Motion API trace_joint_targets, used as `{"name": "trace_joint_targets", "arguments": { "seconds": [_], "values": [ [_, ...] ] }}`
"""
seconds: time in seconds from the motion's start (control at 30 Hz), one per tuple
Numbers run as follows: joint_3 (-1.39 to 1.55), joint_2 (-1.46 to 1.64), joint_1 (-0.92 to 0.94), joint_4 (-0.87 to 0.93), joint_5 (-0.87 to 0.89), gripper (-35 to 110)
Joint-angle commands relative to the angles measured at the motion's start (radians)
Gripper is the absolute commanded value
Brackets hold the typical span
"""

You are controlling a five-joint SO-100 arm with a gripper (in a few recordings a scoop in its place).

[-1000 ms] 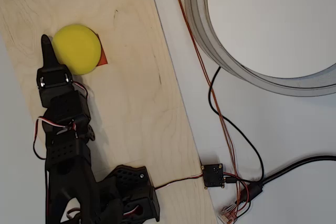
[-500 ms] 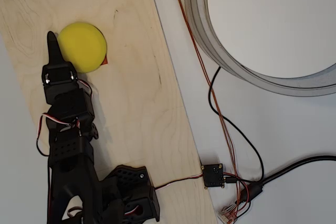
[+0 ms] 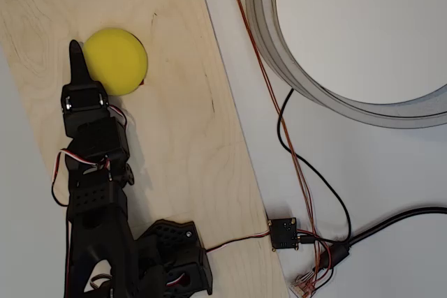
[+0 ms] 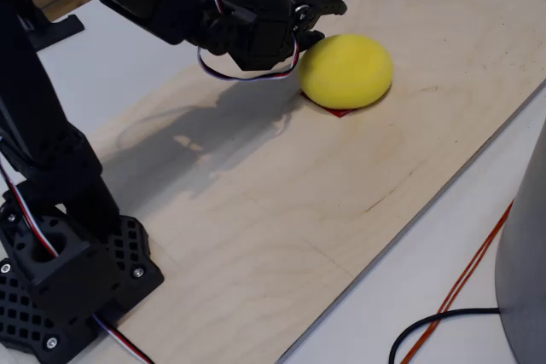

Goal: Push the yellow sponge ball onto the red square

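Fingers (image 4: 314, 25) partly open touch yellow sponge ball (image 3: 116, 61); fixed view shows red square (image 4: 339, 112) beneath.

I see the bright yellow, matte, round foam ball (image 3: 116, 61) in the upper left of the overhead view, resting on the pale wooden board (image 3: 174, 137). In the fixed view the ball (image 4: 346, 71) sits in the upper middle of the frame and looks a little flattened at its base. It covers almost all of the small flat orange-red patch (image 4: 339, 111); I see only a thin red sliver under the ball's near edge, and in the overhead view a tiny red corner (image 3: 142, 82) at its lower right.
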Motion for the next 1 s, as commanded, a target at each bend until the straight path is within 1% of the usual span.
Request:
{"name": "trace_joint_targets", "arguments": {
  "seconds": [0.0, 0.57, 0.77, 0.97],
  "values": [
    [0.008, 0.043, 0.017, -0.021, 0.018, 16],
    [0.074, 0.21, -0.011, -0.029, 0.028, 16],
    [0.034, 0.213, 0.029, -0.057, -0.063, 16],
    [-0.049, 0.112, 0.071, -0.135, -0.179, 15]
  ]
}}
